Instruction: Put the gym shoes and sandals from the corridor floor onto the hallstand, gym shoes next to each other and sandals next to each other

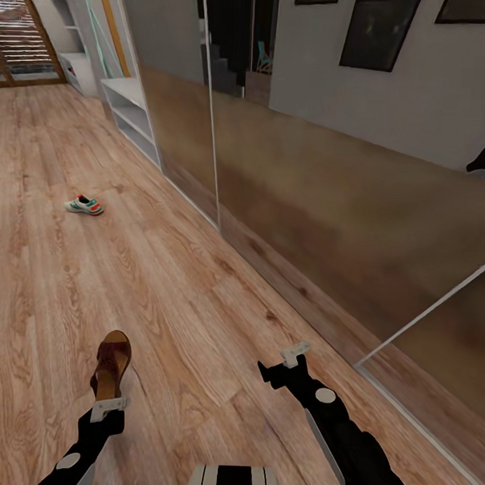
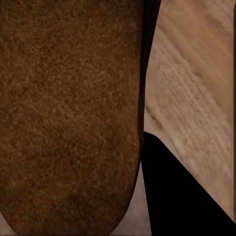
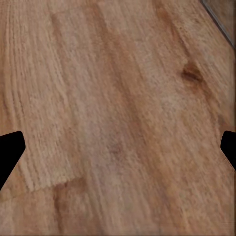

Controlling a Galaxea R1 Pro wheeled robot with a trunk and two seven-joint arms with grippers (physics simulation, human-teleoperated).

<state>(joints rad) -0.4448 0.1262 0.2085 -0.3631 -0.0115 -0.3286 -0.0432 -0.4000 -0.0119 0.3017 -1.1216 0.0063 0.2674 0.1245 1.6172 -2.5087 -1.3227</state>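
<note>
Illumination is even and diffuse, moderately bright, with warm tones across the corridor floor (image 1: 164, 282). Daylight enters through the slatted opening (image 1: 22, 42) at the far left of the head view, the brightest area. Cast shadows are faint; the gym shoe (image 1: 84, 206) shows almost none. The wall panels (image 1: 328, 196) carry smeared, soft reflections. All views are soft with compression blur. In the left wrist view the sandal (image 2: 69, 118) is close, grainy and unsharp. Wood grain in the right wrist view is mildly blurred.

No readable text, labels, brands or numbers anywhere; the dark framed pictures (image 1: 379, 30) on the wall are too blurred to make out.
</note>
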